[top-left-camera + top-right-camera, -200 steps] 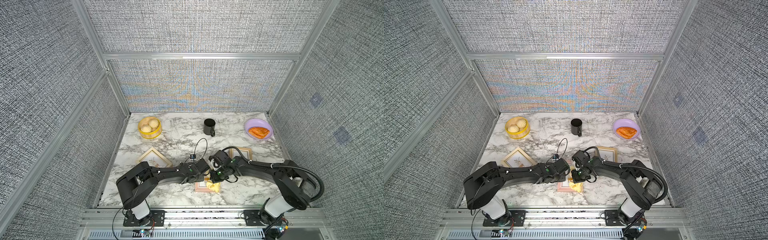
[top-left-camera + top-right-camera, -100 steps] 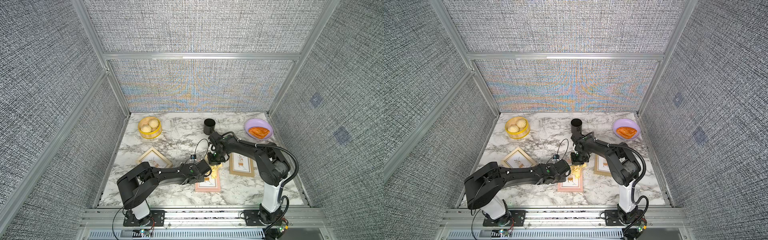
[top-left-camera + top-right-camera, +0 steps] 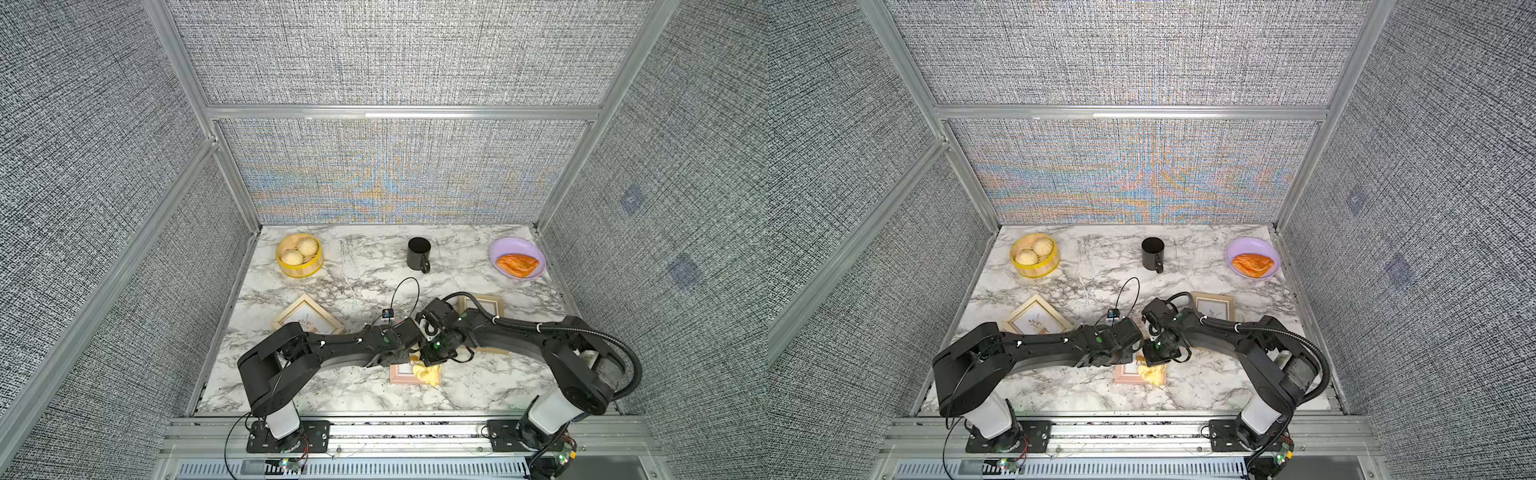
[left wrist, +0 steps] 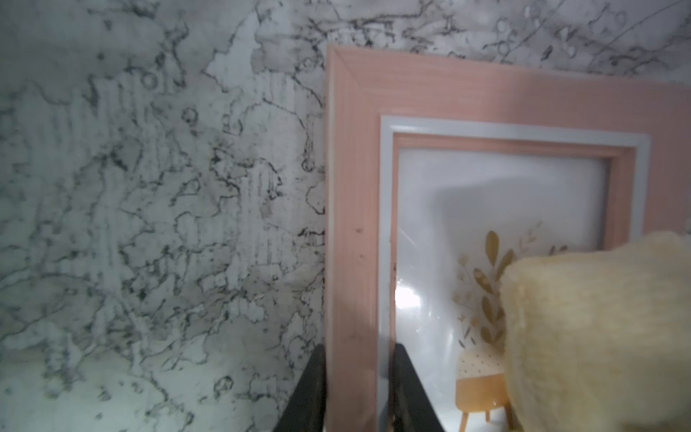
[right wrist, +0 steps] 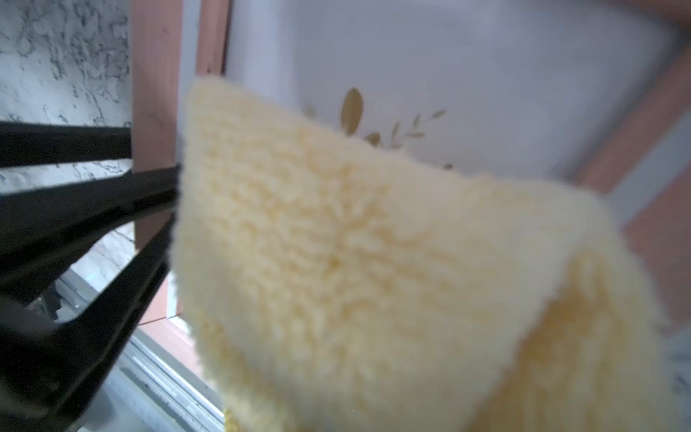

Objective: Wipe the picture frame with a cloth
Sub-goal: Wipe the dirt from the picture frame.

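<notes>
— Left gripper (image 4: 357,374) is clamping the side rail of the pink picture frame (image 4: 351,224). Is the right gripper (image 3: 432,362) gripping anything?
— It is pinching the cloth (image 5: 355,262) tight; the cloth is hanging over that frame's glass.
— And around the frame?
— The marble table (image 3: 332,386) is lying under it, and grey woven walls (image 3: 395,54) are enclosing everything. Both arms are reaching low, meeting above the frame.
— Counts?
— 3 frames are showing: the pink one and 2 wooden frames (image 3: 291,314) (image 3: 500,307) beyond it. Farther beyond are sitting 1 mug (image 3: 417,254), 1 plate (image 3: 509,247), 1 pastry (image 3: 517,265), 1 steamer (image 3: 301,271), 2 buns (image 3: 294,257).

Bright even light; top views sharp, cloth (image 5: 355,262) blurred in wrist views.
</notes>
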Motion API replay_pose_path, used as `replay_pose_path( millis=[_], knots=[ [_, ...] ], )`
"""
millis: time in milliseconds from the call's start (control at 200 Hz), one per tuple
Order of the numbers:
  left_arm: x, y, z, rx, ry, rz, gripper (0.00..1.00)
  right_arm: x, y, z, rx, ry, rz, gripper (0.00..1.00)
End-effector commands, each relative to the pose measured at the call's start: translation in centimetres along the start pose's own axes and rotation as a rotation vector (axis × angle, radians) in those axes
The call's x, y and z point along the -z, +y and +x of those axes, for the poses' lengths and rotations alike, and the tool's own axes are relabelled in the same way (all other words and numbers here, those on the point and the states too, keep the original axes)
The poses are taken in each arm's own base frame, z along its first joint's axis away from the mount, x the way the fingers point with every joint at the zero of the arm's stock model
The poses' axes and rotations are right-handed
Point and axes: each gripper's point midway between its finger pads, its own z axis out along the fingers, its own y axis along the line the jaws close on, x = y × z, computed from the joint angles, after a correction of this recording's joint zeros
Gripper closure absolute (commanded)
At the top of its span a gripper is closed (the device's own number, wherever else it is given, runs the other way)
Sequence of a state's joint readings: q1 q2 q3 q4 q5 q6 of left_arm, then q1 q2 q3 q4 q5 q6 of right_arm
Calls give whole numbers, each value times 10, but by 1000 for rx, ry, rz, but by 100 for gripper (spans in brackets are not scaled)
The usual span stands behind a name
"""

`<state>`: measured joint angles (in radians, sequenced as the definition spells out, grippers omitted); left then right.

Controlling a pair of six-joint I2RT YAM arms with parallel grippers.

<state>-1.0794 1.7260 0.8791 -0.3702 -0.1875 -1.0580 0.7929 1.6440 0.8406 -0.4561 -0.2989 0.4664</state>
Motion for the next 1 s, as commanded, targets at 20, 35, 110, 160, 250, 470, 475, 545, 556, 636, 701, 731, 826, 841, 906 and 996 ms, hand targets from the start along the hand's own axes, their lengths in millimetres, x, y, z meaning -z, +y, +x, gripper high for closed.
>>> replay_pose_path(
  millis=[20,35,110,160,250,470,475,545,556,636,701,731,826,841,906,996],
  knots=[
    [-3,79,123,-6,584,-298,100,-11,-40,66,-127,257,175,100],
    [-3,79,123,-7,584,-297,100,-12,-42,62,-129,252,180,100],
    [-3,79,124,-10,583,-294,100,-12,-45,34,-121,205,203,100],
    [-3,80,124,-10,585,-297,100,-10,-48,10,-117,165,216,100],
    [-2,80,125,-15,591,-297,100,3,-50,-41,-118,71,206,100],
    [-2,81,127,-15,596,-297,100,28,-69,-128,-128,-43,218,100],
    [-2,81,127,-16,596,-297,100,28,-70,-129,-129,-44,219,100],
    [-2,81,127,-19,598,-298,100,30,-71,-134,-120,-36,223,100],
    [-2,81,127,-18,598,-297,100,30,-71,-134,-118,-35,224,100],
    [-3,81,127,-19,599,-299,100,31,-73,-122,-128,-21,223,100],
    [-4,80,127,-19,598,-298,100,29,-73,-100,-148,9,211,100],
    [-4,80,127,-18,596,-297,100,27,-73,-87,-156,28,203,100],
    [-5,79,126,-16,594,-291,100,22,-68,-35,-176,103,180,100],
    [-5,79,126,-17,594,-291,100,21,-66,-27,-177,114,178,100],
    [-5,78,126,-16,594,-286,100,19,-62,13,-185,167,176,100],
    [-5,77,126,-16,591,-283,100,19,-55,52,-205,206,174,100]
  ],
)
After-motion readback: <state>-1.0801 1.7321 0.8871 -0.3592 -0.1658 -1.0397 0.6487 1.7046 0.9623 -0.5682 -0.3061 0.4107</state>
